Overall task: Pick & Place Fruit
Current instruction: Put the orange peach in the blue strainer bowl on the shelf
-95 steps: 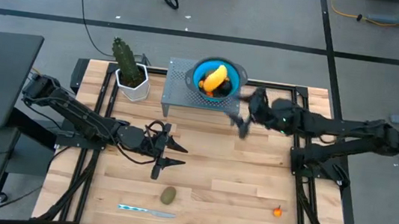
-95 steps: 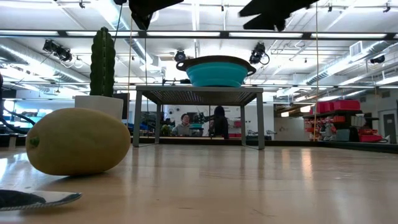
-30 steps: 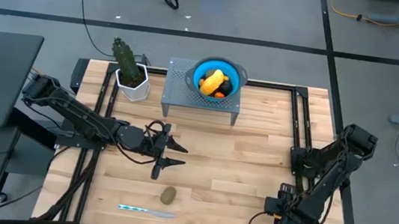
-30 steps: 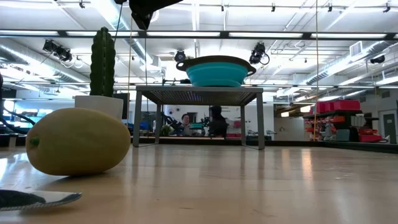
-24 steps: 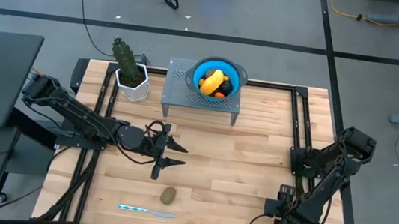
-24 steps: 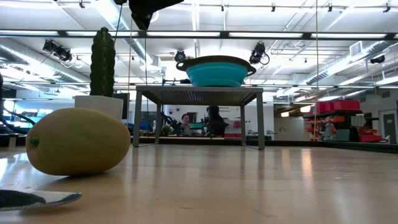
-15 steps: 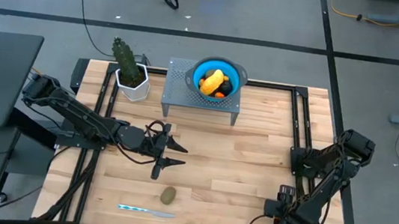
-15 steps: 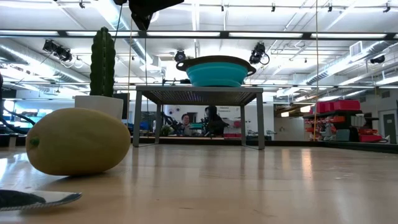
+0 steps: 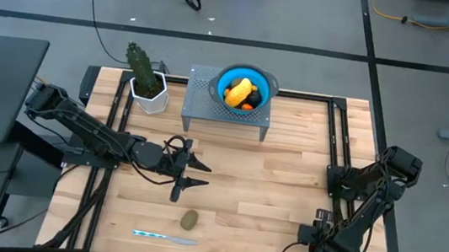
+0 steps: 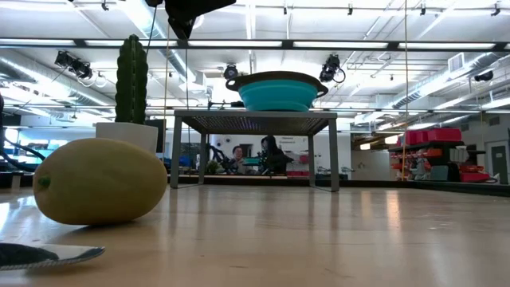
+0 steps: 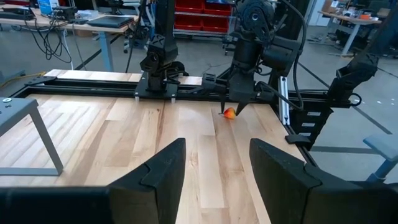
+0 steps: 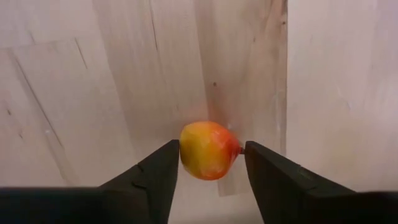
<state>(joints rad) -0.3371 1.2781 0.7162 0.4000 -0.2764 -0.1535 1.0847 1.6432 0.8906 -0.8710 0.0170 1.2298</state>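
Note:
A small orange-red fruit bit [image 12: 208, 149] lies on the table near its near right corner; it also shows in the left wrist view [image 11: 229, 113]. My right gripper [image 9: 314, 235] points down over it and is still closing around it. An olive-green oval [image 9: 189, 219] rests on the table near the front; it looms large in the low view [image 10: 100, 191]. A blue bowl [image 9: 226, 79] on a grey perforated stand [image 9: 202, 102] holds the yellow-orange oblong [image 9: 240, 89], a dark ball and orange bits. My left gripper [image 9: 199, 176] hovers open and empty above mid-table. My right gripper is about to pinch the orange-red bit by its two opposite sides [image 12: 185, 152] between its two fingers [image 12: 163, 168]. The fingers come from above, pointing down. The bit sits on the table between them.
A thin silver-and-blue knife [image 9: 165, 238] lies by the near edge, left of the olive oval. A green cactus in a white pot [image 9: 147, 79] stands at the back left beside the stand. Bare wood lies between the two arms. People show in the room behind.
About three seconds ago my right gripper was beside the stand; it has gone to the near right corner and down over the orange-red bit. It has kept nearly still there for the last second.

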